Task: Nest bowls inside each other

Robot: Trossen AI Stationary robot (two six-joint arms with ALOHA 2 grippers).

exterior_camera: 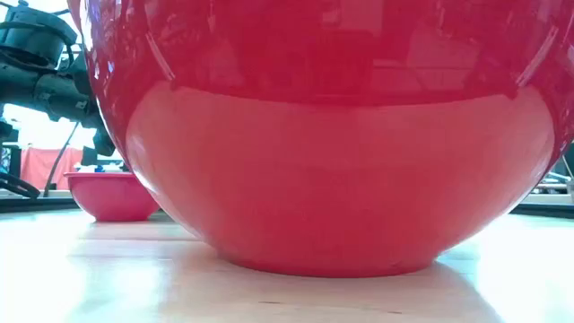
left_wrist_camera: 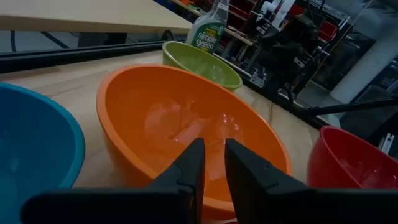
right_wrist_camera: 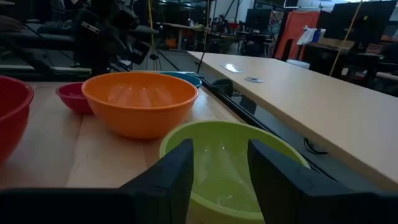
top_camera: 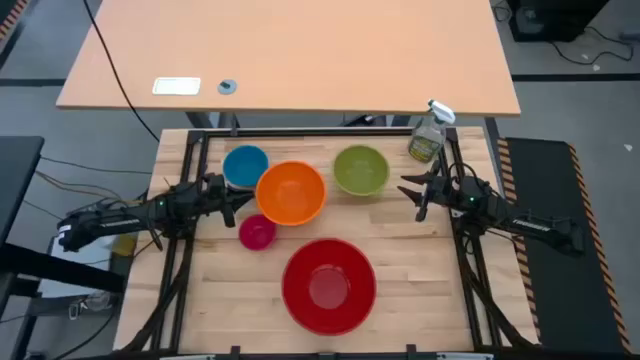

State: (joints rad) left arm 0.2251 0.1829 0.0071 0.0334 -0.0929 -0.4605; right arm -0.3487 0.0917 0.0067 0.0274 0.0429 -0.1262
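Seen from above, five round, glossy plastic bowls sit apart on a pale wooden slatted table [top_camera: 420,290], none nested in another. The left gripper [top_camera: 232,200] hovers at the table's left side, its tip between the small blue bowl [top_camera: 245,165] and the small magenta bowl [top_camera: 257,232], just beside the rim of the medium orange bowl [top_camera: 291,192]. In its wrist view, the two dark fingers [left_wrist_camera: 189,168] stand close together with a narrow gap, holding nothing, pointing into the orange bowl's near rim. The right gripper [top_camera: 418,195] reaches in from the right side, near the lime green bowl [top_camera: 361,170] but not touching it. Its wrist view shows its fingers [right_wrist_camera: 171,177] parted, empty, framing the near edge of the green bowl. The large red bowl [top_camera: 329,284] sits alone toward the front of the table, well apart from both grippers; in the low view it fills nearly the whole picture, with the magenta bowl behind it. Every bowl looks empty. A clear spray bottle with a green label [top_camera: 428,138] stands at the table's far right corner, near the green bowl. Beyond the table lies a long tan desk [top_camera: 300,50] carrying a white card [top_camera: 176,86] and a small round disc [top_camera: 228,87]. The wrist views show a workshop with shelves, stands and cables behind.
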